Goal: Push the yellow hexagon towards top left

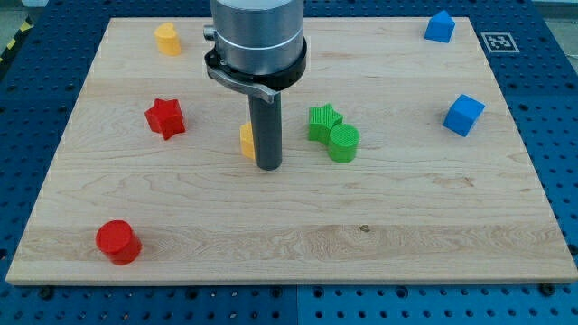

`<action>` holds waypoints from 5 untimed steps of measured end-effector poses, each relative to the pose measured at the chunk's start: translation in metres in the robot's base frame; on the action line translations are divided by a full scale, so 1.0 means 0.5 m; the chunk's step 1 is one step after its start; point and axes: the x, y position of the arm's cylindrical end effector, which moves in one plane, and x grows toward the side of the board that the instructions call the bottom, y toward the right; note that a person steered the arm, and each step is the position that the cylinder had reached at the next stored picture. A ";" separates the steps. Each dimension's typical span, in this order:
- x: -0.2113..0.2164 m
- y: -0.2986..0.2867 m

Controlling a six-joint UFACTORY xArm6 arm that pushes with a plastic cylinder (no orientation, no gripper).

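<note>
A yellow block (246,141), probably the hexagon, sits near the middle of the wooden board (289,217). My rod hides its right part. My tip (268,166) rests on the board, touching or almost touching the block's right side. A second yellow block (166,39), of unclear shape, stands near the view's top left corner.
A red star (165,117) lies left of the rod and a red cylinder (118,241) at the bottom left. A green star (322,122) and green cylinder (343,142) touch just right of the rod. Two blue blocks (439,26) (463,115) sit at the right.
</note>
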 end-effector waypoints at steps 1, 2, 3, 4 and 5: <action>-0.002 -0.002; -0.027 -0.015; -0.027 -0.015; -0.031 -0.015; -0.031 -0.015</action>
